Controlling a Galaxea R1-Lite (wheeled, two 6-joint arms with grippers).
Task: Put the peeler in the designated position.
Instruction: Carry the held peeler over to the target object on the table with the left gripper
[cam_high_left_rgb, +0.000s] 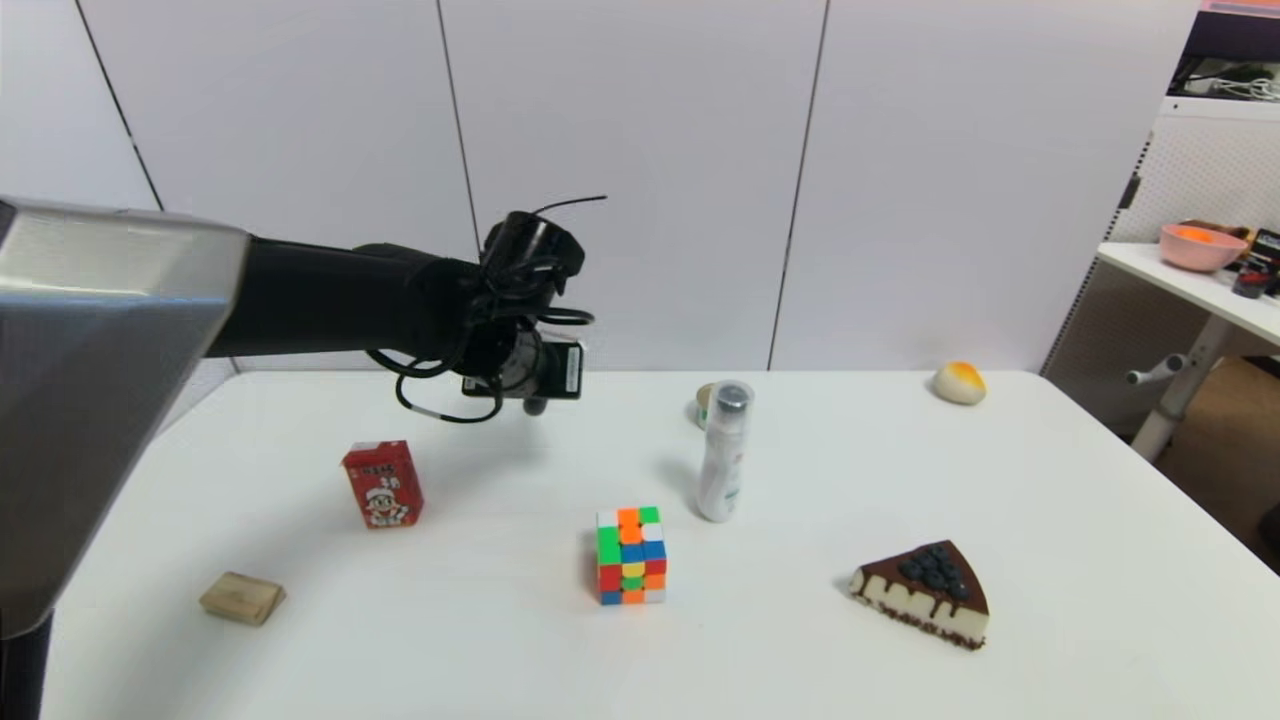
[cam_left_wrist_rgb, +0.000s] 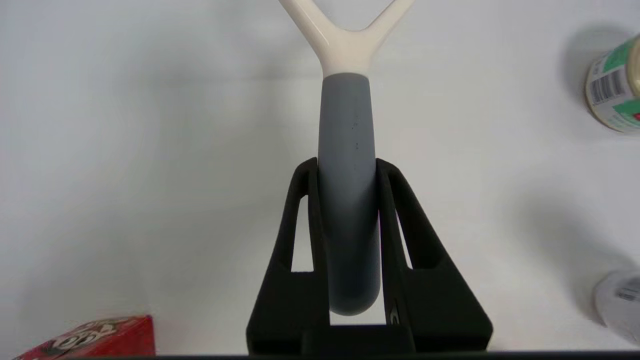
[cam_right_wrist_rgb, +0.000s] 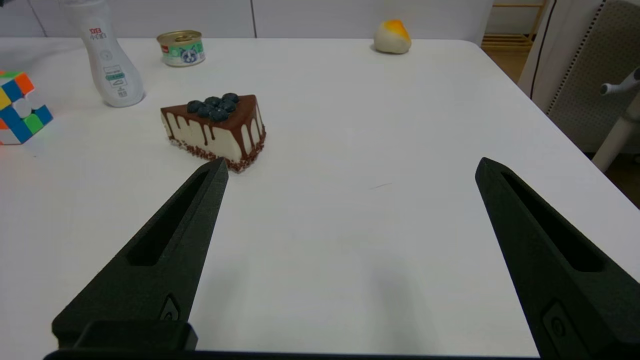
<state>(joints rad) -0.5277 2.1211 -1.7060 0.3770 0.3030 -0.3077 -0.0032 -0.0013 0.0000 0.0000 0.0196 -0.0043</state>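
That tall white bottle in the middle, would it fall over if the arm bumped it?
Probably. The white bottle stands upright, tall and narrow on a small base, so a nudge near its cap could tip it. Once down, its round body would likely roll.

This looks like a robotics test room rather than a home: plain white wall panels (cam_high_left_rgb: 620, 150), a white table (cam_high_left_rgb: 1050, 520) scattered with mismatched props (puzzle cube (cam_high_left_rgb: 630, 555), fake cake slice (cam_high_left_rgb: 925, 592)), and a pegboard (cam_high_left_rgb: 1215, 165), possibly shelving, beside a side desk (cam_high_left_rgb: 1195, 285).

One each: peeler (cam_left_wrist_rgb: 346, 150), bottle (cam_high_left_rgb: 723, 450), can (cam_right_wrist_rgb: 181, 48), cube (cam_high_left_rgb: 630, 555), cake slice (cam_high_left_rgb: 925, 592), red carton (cam_high_left_rgb: 383, 484), wood block (cam_high_left_rgb: 242, 598), bun (cam_high_left_rgb: 959, 383); 2 grippers.
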